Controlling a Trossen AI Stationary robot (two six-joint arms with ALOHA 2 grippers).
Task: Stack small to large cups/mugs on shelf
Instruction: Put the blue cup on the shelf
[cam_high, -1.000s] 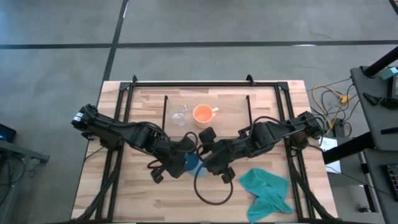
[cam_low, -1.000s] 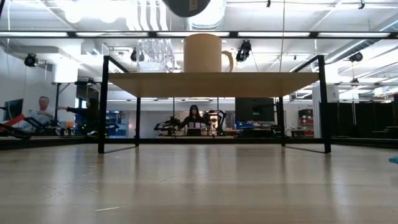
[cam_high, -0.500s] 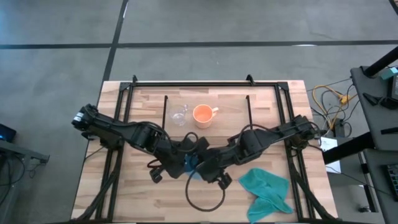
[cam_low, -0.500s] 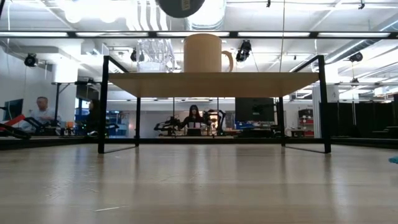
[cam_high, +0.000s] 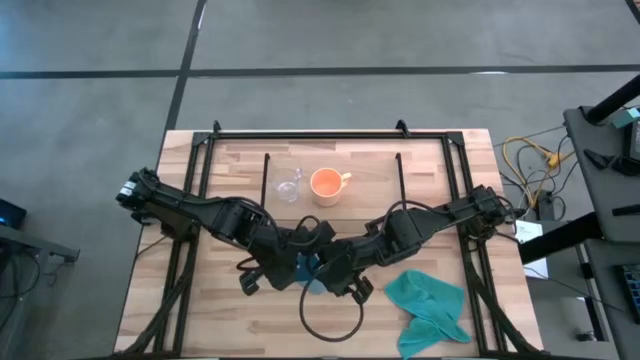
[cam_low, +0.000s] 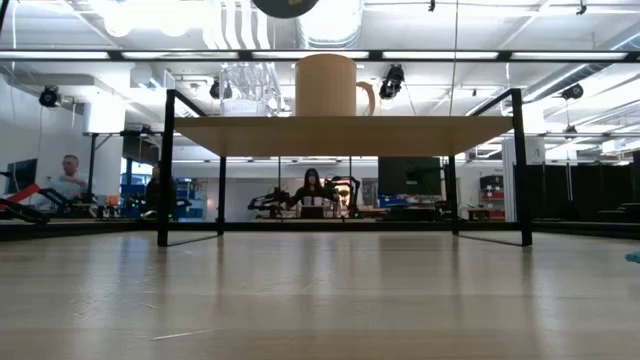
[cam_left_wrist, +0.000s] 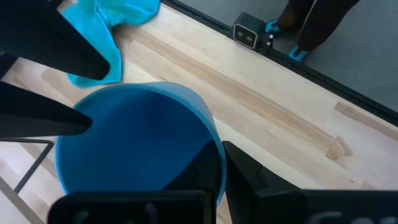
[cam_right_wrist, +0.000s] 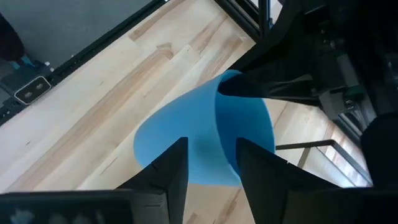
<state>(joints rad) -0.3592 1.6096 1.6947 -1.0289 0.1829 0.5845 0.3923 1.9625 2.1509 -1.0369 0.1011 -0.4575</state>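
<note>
The small blue cup (cam_high: 308, 270) hangs in the air over the table's middle, between both grippers, and fills the left wrist view (cam_left_wrist: 137, 143). My left gripper (cam_high: 298, 262) (cam_left_wrist: 221, 171) is shut on it. My right gripper (cam_high: 328, 272) (cam_right_wrist: 211, 163) is open, its fingers on either side of the cup's blue wall (cam_right_wrist: 205, 134). The clear glass cup (cam_high: 288, 186) (cam_low: 247, 88) and the orange mug (cam_high: 326, 184) (cam_low: 327, 85) stand upright on the shelf (cam_low: 340, 135), which rests on black wire legs. My left gripper grips the blue cup's wall at the rim (cam_left_wrist: 215, 152), one finger inside the cup and one outside. The cup is lifted clear of the table and tilted, its mouth toward the left wrist camera. My right gripper's fingers (cam_right_wrist: 177, 158) overlap the cup; whether they touch it, I cannot tell.
A teal cloth (cam_high: 430, 302) (cam_left_wrist: 121, 22) lies crumpled near the table's right near corner. A black cable loop (cam_high: 330, 318) hangs below the grippers toward the near edge. Bare wood lies on the table's left side and in front of the shelf. People show in the room behind.
My right gripper has moved toward the table's near edge, closing in on the blue cup until its fingers reach beside it. The cable loop has swung with it toward the near edge. The left gripper and the cup have stayed nearly still.
</note>
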